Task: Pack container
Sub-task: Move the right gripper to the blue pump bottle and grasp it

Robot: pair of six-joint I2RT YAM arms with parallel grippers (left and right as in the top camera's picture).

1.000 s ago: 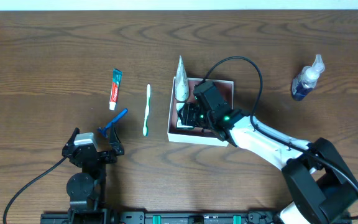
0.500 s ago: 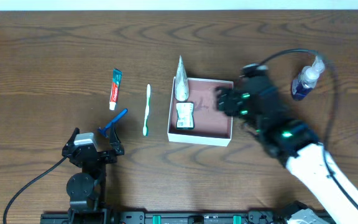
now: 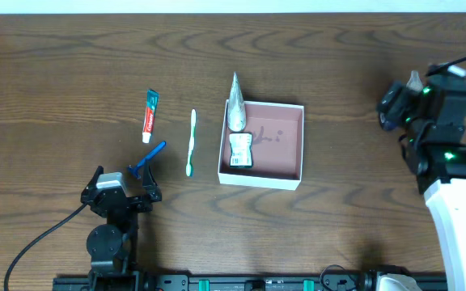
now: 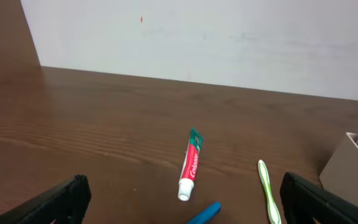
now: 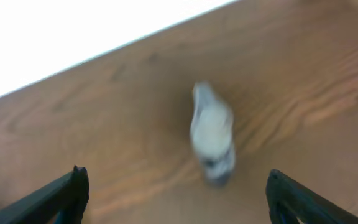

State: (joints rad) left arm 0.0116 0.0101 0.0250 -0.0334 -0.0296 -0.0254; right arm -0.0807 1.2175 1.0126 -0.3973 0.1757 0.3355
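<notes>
The container point(image 3: 282, 151), a shallow white-walled box with a pinkish-brown floor, sits at mid-table. In it lies a small white packet point(image 3: 240, 150), and a white tube point(image 3: 235, 107) leans over its back-left corner. My right gripper point(image 3: 400, 107) is open and empty at the far right, over a spray bottle point(image 3: 413, 79) that it mostly hides. The right wrist view is blurred; it shows the bottle point(image 5: 212, 137) ahead between the open fingers point(image 5: 179, 200). My left gripper point(image 3: 121, 192) is open and empty at the front left.
Left of the box lie a green-white toothbrush point(image 3: 191, 143), a red-green toothpaste tube point(image 3: 150, 114) and a blue razor point(image 3: 147, 161). The left wrist view shows the toothpaste point(image 4: 190, 165), the toothbrush point(image 4: 268, 188), the razor tip point(image 4: 205, 213) and the box corner point(image 4: 347, 165).
My right arm has left the box, where the white packet now lies, and swung right to the spray bottle. The left arm has not moved.
</notes>
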